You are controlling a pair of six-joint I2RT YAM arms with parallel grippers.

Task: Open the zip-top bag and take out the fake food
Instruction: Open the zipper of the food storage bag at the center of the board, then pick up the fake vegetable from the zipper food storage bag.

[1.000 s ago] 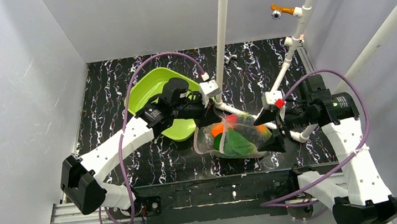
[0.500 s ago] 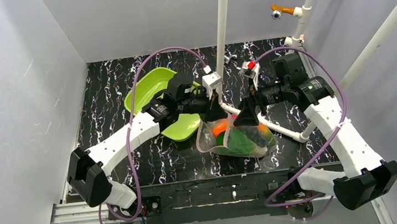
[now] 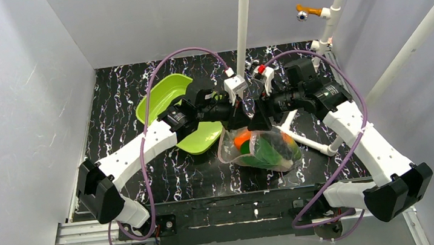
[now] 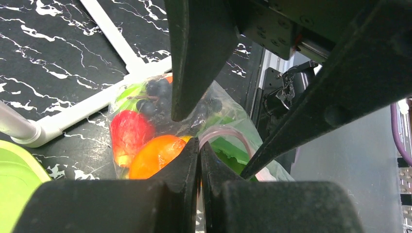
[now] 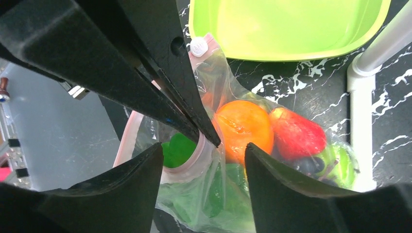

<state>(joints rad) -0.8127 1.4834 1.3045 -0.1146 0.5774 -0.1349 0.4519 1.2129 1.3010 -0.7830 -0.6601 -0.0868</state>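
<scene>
Left wrist: left end effector [image 4: 199, 144] pinches zip-top bag [image 4: 158, 133] (pink rim).

The left arm [image 3: 138, 152] goes from its base at the near left corner forward and to the right, and its wrist points toward the middle. The left gripper [image 4: 199, 145] has its jaws pressed together, and they pinch the rim of the zip-top bag [image 5: 218, 189] (the pink strip comes out just behind the tips). The right arm [image 3: 362, 137] goes from the near right corner forward, bends, and points back to the left, so the two wrists face each other closely. The right gripper [image 5: 203, 148] has its jaws well apart, one on each side of the left gripper's tips.
</scene>
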